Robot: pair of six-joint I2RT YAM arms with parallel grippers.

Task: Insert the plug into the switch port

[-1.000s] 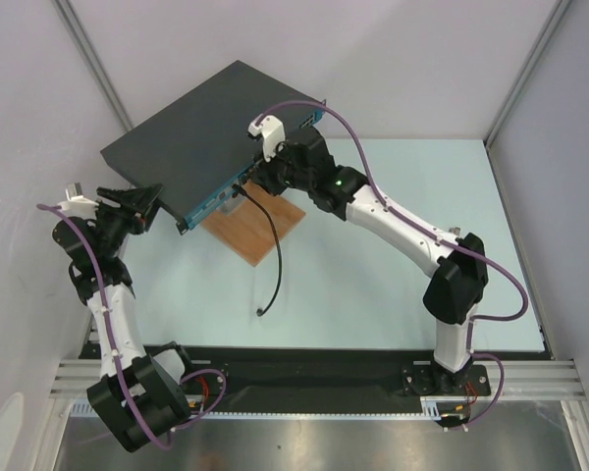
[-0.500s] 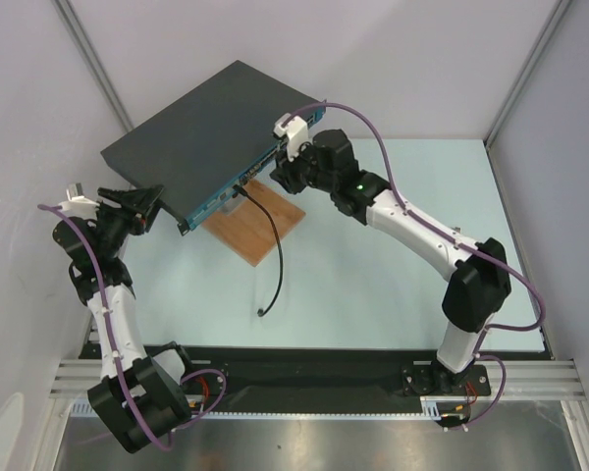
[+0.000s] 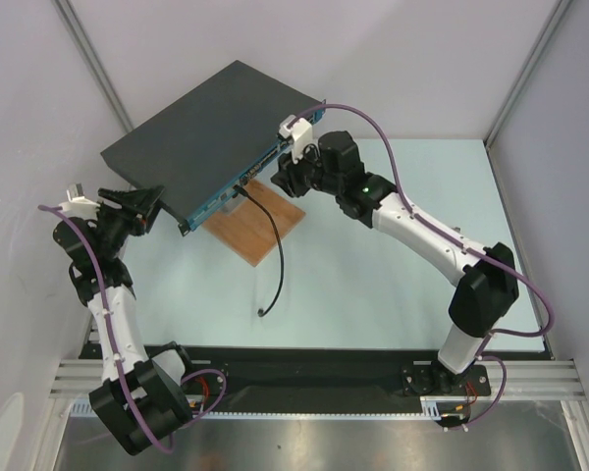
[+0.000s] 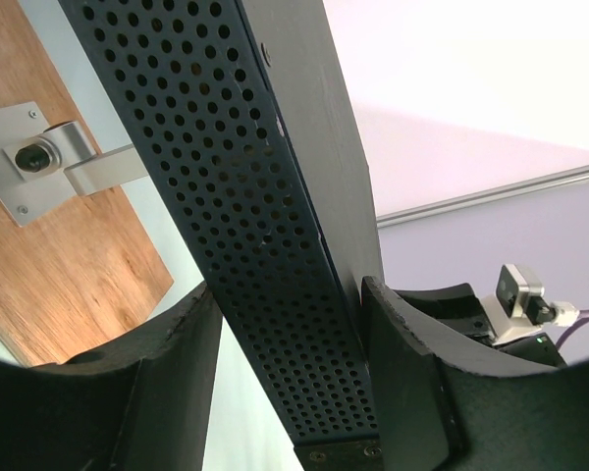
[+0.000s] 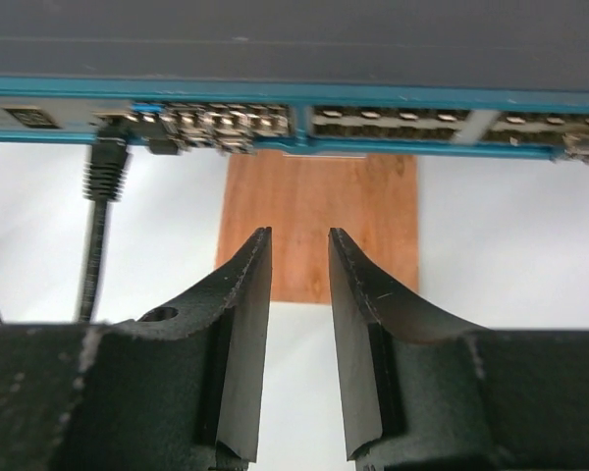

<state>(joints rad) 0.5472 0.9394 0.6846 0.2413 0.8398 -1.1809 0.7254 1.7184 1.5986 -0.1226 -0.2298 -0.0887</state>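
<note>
Switch (image 3: 211,128) rear-left held above table (image 3: 393,285), port face twd me.
Plug (image 5: 106,162) in a port left of mid-face; cable (image 3: 275,245) trails fwd over board (image 3: 265,231), which lies partly under switch's front edge. My L gripper (image 4: 285,289) straddles switch's left end; R gripper (image 5: 299,235) in front of ports, right of plug.

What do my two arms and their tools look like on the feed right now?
The left arm and right arm both have white links with bulky black joints. A purple cable runs along each, and a small white camera sits at each wrist. A green light glows on the right arm. The right tool and left tool have matte black, curved fingers tapering towards the tips.
</note>
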